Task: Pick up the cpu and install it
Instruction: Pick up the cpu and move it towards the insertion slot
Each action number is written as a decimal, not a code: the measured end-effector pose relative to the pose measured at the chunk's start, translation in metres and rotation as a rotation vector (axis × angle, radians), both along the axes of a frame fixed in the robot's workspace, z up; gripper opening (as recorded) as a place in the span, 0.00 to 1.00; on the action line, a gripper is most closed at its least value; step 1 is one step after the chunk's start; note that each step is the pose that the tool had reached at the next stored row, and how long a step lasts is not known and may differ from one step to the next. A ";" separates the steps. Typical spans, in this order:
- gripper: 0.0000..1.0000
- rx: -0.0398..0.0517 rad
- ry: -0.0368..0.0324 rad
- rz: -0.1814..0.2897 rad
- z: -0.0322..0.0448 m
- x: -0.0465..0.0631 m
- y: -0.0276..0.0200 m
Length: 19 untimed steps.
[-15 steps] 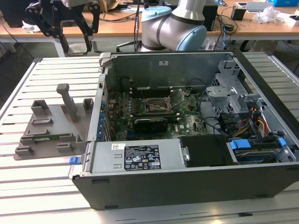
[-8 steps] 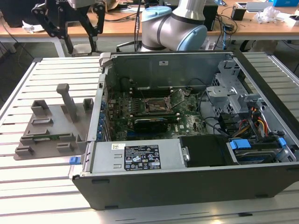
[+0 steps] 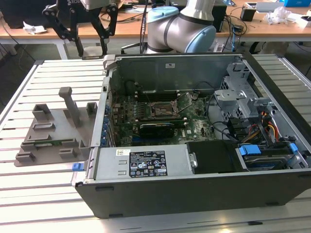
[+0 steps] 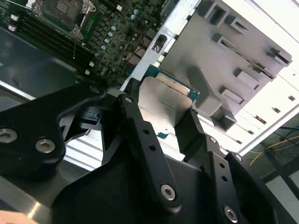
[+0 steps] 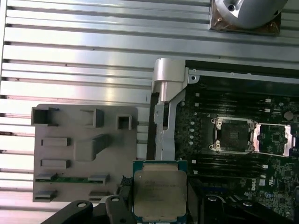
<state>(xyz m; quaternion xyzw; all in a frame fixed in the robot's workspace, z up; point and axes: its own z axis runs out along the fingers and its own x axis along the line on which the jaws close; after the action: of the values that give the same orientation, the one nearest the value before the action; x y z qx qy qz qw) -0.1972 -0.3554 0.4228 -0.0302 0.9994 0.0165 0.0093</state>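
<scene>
Aloft over the slatted tabletop [image 5: 70, 56], my end effector [image 5: 159, 208] is clamped on the one cpu [image 5: 160, 190], its two fingers [image 4: 140, 126] pressing opposite edges. Beneath it lie one grey fixture plate [image 5: 84, 154] and one open computer case [image 3: 170, 68], whose motherboard shows one open socket [image 5: 232, 135].

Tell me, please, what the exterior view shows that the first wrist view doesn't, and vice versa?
The exterior view adds the arm's blue-capped joint, the drive cage and coloured cables. The first wrist view adds the cpu, gripped in the hand. Both share the hand, the grey fixture plate and the open socket.
</scene>
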 end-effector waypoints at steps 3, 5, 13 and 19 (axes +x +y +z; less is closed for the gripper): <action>0.55 -0.0003 0.0000 0.000 -0.0004 0.005 0.0002; 0.55 -0.0005 0.0000 0.000 -0.0006 0.010 0.0003; 0.55 -0.0014 0.0000 0.000 -0.0016 0.025 0.0005; 0.55 -0.0069 0.0000 0.000 -0.0043 0.046 0.0010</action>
<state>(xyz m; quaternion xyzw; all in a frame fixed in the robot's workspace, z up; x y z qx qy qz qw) -0.1509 -0.3545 0.4185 -0.0302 0.9994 0.0131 0.0092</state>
